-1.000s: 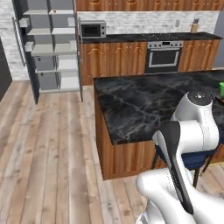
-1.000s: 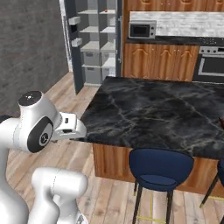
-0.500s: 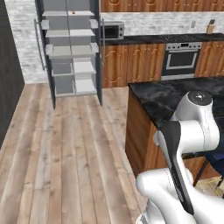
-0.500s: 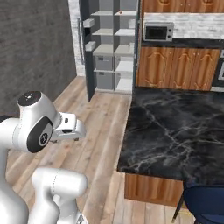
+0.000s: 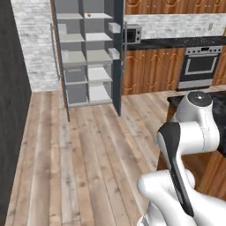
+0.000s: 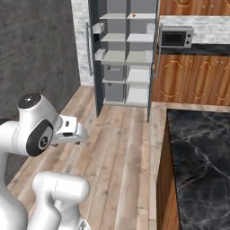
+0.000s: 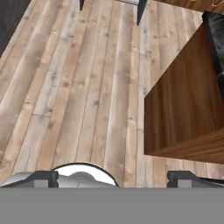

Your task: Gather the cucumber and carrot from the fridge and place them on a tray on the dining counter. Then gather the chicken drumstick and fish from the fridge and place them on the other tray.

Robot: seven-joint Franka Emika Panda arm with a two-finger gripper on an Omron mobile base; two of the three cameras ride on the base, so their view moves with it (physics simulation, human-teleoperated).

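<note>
The fridge (image 5: 88, 57) (image 6: 126, 58) stands open across the wooden floor, its grey shelves showing. A small orange thing (image 5: 89, 14) (image 6: 134, 16), perhaps the carrot, lies on the top shelf. The dining counter (image 6: 202, 157) with its dark marble top is to my right; its wooden side (image 7: 183, 109) shows in the hand view. My gripper (image 6: 74, 137) (image 7: 112, 177) hangs open above the floor, far from the fridge, with nothing between its fingertips (image 7: 41, 177). The cucumber, chicken drumstick, fish and trays are out of view.
Wooden cabinets with a microwave (image 6: 176, 37) (image 5: 132, 34) run right of the fridge, and an oven (image 5: 201, 66) sits further right. A dark wall (image 5: 13, 110) bounds the left. Open floor (image 5: 88, 145) lies between me and the fridge.
The whole picture has shifted: the base has moved, so the fridge now stands nearer and more central and the counter has slid off to the right. The gripper stays open.
</note>
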